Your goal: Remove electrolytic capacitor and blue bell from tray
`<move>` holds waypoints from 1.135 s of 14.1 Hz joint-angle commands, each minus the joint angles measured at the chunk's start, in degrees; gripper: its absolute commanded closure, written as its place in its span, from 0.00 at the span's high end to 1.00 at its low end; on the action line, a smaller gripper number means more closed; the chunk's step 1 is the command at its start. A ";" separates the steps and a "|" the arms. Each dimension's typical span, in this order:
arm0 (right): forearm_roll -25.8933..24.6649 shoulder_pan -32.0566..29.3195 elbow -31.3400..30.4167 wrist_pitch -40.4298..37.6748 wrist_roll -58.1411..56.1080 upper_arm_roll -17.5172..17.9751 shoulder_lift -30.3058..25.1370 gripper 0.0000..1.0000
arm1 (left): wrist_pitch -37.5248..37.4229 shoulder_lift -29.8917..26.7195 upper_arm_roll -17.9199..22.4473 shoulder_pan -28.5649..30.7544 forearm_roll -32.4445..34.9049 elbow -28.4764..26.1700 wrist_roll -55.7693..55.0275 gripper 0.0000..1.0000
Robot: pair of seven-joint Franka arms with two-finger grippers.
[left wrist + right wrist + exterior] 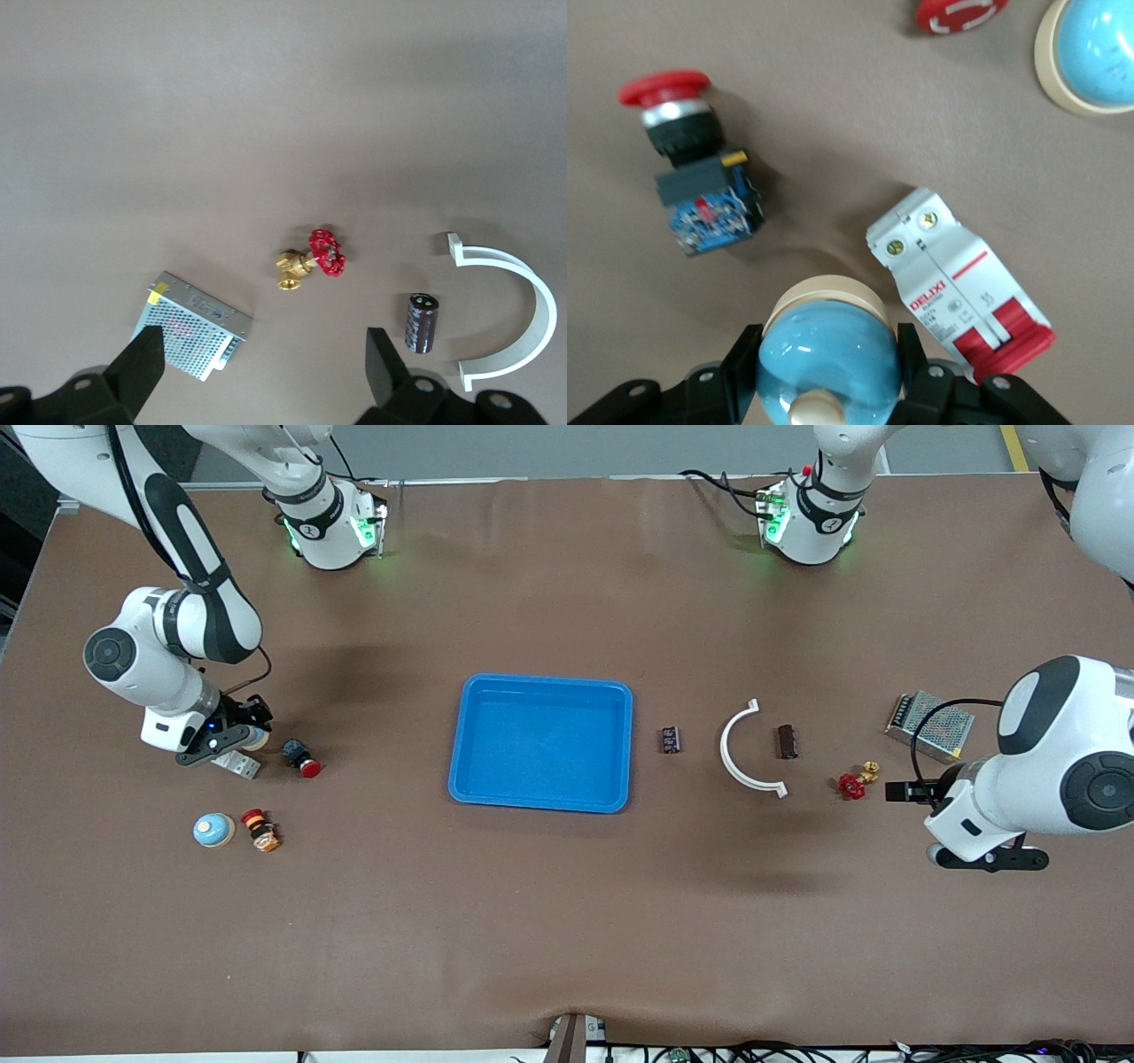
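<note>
Front view: the tray [541, 742] at frame centre is empty. At left, the right end effector [232, 737] grips a blue bell [828, 358] just above a breaker [959, 282]; releasing here could drop it onto that. The capacitor [671, 740] lies beside the tray. At right, the left end effector [905, 791] is moving, open.

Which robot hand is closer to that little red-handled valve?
Left. The left end effector hangs right beside the valve; the right end effector, holding a blue bell, is at the table's other end.

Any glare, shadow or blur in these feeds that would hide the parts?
Front view: evenly lit, soft shadows near the tray, none hiding parts. Left wrist view: sharp, the capacitor clear, the open left gripper dark. Right wrist view: slightly soft, a highlight on the bell in the right gripper.
</note>
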 commanded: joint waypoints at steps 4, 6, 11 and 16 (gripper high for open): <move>-0.70 -2.74 -1.74 0.85 -2.43 1.06 -0.35 0.28 | 2.62 -16.75 41.21 -22.39 -27.94 2.58 15.44 1.00; -0.70 -2.66 -2.01 0.94 -2.43 1.06 -0.43 0.28 | 2.62 -19.57 49.78 -27.87 -34.21 2.58 18.45 1.00; -0.61 -2.66 -3.67 0.94 -2.43 1.06 -1.05 0.28 | -0.78 -29.13 56.48 -32.89 -42.21 1.35 17.66 1.00; -0.44 -2.74 -5.79 1.56 -2.34 1.15 -1.84 0.29 | -7.30 -36.62 56.67 -35.62 -43.46 0.82 17.22 1.00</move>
